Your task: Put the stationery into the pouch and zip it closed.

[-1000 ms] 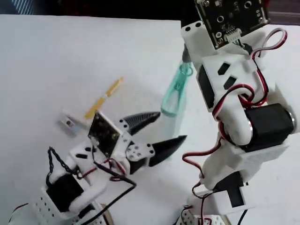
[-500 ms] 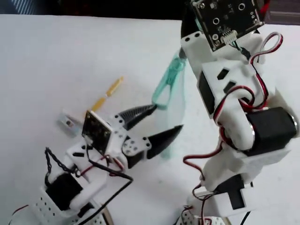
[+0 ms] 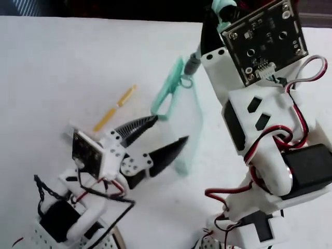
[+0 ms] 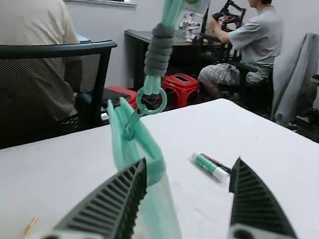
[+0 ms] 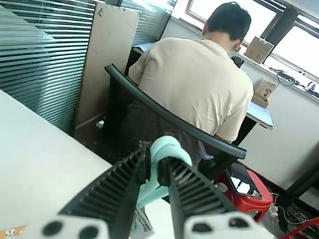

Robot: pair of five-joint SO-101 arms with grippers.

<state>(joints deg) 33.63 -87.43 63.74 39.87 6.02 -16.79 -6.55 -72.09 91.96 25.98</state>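
The translucent mint-green plastic pouch (image 3: pixel 182 127) hangs tilted above the middle of the white worktop (image 3: pixel 62 62), nearer its far edge than its near one, with its darker green zipper band (image 3: pixel 167 95) uppermost. I cannot tell whether its lower corner rests on the surface. From the top of the band a small green ring (image 4: pixel 151 100) leads up into a grey wrapped cord (image 4: pixel 158 49), and the cord ends in a pale mint rounded loop (image 5: pixel 172 149). My right gripper (image 5: pixel 157 158) is pressed together on that loop, one ribbed black finger on each side of it, so the whole pouch dangles from this pinch high over the far edge of the worktop (image 3: pixel 222 9). My left gripper (image 3: pixel 171 129) sits lower, just on the near side of the pouch, and its fingers (image 4: pixel 117 199) are spread wide and hold nothing. In the left wrist view the pouch (image 4: pixel 133 144) drops just beside one fingertip, while the other fingertip stands well apart from it. A short green-and-white glue stick (image 4: pixel 210 167) lies flat on the worktop beyond the pouch, apart from it. A thin yellow stick (image 3: pixel 115 109) with an orange end lies on the worktop towards its left edge, near my left arm and well apart from the pouch.
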